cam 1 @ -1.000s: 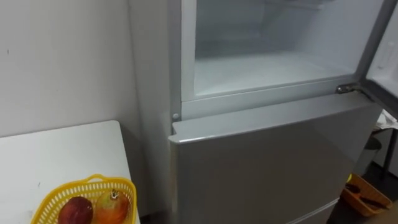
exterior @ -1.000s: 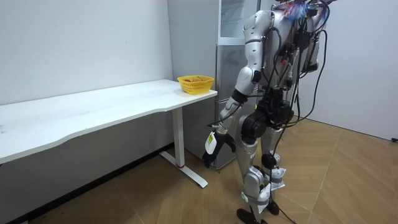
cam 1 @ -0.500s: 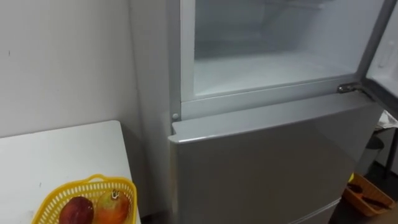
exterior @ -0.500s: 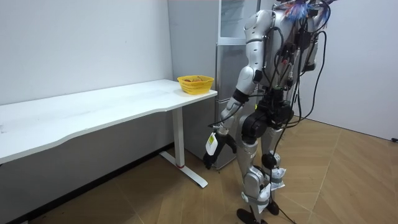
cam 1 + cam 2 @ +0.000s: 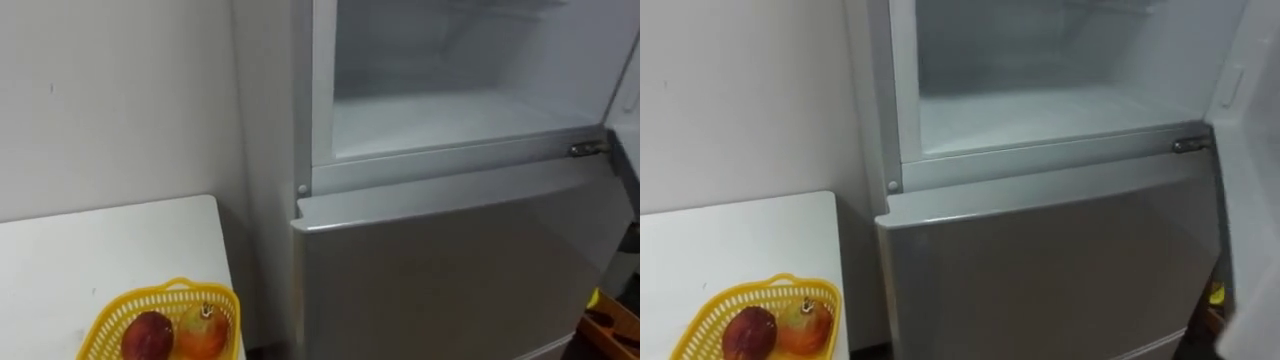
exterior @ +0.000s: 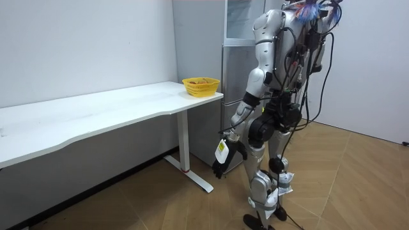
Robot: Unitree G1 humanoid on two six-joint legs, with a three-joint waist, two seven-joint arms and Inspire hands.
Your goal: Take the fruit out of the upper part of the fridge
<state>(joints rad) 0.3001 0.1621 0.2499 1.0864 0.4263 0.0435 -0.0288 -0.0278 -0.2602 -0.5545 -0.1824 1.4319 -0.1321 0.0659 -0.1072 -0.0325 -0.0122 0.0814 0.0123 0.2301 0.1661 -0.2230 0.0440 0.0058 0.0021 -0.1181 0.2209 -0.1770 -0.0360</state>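
I stand close before the fridge (image 6: 238, 57), next to the end of a white table. Its upper compartment (image 5: 455, 110) stands open; the white shelf inside lies bare, with nothing on the part I can see. The upper door (image 5: 1252, 150) swings out at the right edge. My left hand (image 6: 222, 158) hangs low beside my thigh with relaxed fingers and holds nothing. A yellow basket (image 5: 118, 312) at the table's corner holds a red apple (image 5: 147, 334) and an orange-red fruit (image 5: 203, 331).
The lower fridge door (image 5: 450, 270) is shut, its top edge just under the open compartment. The white table (image 5: 100, 245) runs off to my left along the wall. An orange object (image 5: 612, 318) lies on the wooden floor at the lower right.
The head camera has turned a little to the left, so fridge and basket sit further right in the picture. My left hand has swung slightly closer to my leg.
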